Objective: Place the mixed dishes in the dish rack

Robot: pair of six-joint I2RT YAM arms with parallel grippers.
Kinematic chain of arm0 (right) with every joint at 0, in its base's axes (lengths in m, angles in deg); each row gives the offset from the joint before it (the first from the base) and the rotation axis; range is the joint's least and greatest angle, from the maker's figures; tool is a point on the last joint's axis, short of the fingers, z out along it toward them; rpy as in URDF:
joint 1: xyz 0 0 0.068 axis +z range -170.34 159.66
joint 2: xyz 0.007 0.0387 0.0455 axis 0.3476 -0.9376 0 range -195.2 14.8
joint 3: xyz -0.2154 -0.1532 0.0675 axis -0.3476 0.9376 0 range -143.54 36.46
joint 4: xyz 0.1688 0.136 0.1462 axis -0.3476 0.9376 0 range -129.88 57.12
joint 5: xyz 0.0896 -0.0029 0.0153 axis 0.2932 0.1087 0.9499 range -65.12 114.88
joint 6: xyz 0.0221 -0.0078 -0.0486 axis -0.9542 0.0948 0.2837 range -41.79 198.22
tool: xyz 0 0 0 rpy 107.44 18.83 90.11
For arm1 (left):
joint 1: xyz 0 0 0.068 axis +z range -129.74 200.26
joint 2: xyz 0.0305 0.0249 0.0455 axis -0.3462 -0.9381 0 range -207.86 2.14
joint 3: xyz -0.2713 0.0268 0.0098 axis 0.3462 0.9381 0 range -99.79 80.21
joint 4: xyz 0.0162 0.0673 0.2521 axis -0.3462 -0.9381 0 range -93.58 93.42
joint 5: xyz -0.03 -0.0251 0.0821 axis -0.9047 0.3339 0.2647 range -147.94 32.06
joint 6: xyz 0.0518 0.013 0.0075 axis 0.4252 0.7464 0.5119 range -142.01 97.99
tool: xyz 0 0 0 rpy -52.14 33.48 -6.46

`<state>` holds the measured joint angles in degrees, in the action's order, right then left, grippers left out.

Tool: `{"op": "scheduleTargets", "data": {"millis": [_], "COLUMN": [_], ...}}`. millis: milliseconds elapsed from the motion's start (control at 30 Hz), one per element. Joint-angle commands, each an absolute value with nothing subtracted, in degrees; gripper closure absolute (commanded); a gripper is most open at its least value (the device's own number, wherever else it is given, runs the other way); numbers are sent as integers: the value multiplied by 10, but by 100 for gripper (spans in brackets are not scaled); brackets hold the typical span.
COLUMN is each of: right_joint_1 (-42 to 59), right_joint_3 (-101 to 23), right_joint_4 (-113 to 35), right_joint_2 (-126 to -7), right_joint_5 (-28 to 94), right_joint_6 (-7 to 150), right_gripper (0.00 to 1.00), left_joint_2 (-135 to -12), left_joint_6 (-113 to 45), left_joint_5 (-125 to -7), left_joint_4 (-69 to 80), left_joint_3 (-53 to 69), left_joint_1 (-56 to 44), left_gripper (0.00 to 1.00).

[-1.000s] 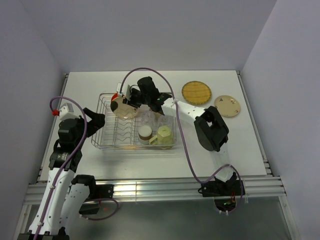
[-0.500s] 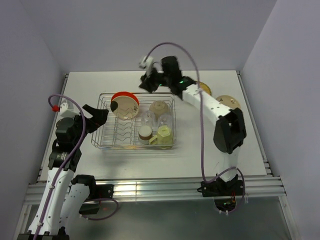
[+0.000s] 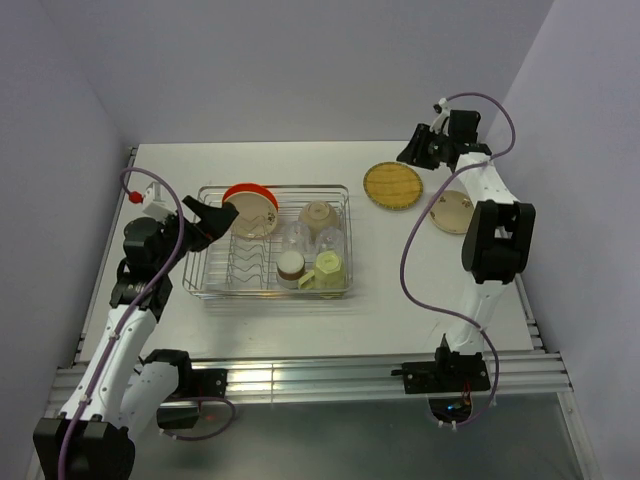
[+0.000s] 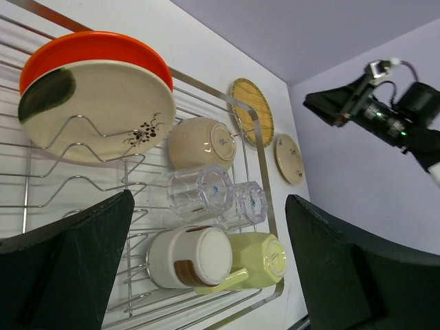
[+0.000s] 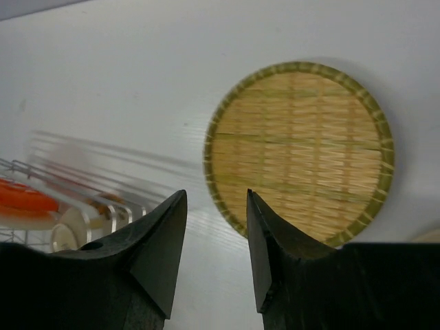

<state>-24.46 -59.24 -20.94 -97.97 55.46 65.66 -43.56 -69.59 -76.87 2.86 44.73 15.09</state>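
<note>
Near the dish rack (image 3: 349,240), yellow woven plate (image 3: 393,184) (green-rimmed).

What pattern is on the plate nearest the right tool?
The plate is yellow woven basketwork with an olive rim; clearest in right wrist view.

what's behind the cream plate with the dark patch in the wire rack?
An orange round plate stands right behind the cream plate. Only its upper rim shows; the rest is covered.

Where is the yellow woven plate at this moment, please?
In the top view the yellow woven plate lies flat on the table right of the dish rack, between it and the tan plate.
</note>
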Motion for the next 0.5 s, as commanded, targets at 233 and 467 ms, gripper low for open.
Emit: {"op": "scheduleTargets", "data": {"millis": [233,467], "right_joint_1": [-311,-315], "right_joint_3": [-743,-730], "right_joint_4": [-98,-91], "right_joint_2": [-1114,-1146], "right_joint_5": [493,453], "right_joint_6": [690,622], "right_gripper": [52,55], "left_joint_2": [-453,-485], "left_joint_6": [-724,-721], "left_joint_5": [-800,-807], "left_joint_4": [103,104], "left_joint_3": [452,435], "left_joint_1": [149,149], "left_gripper": [1,1]}}
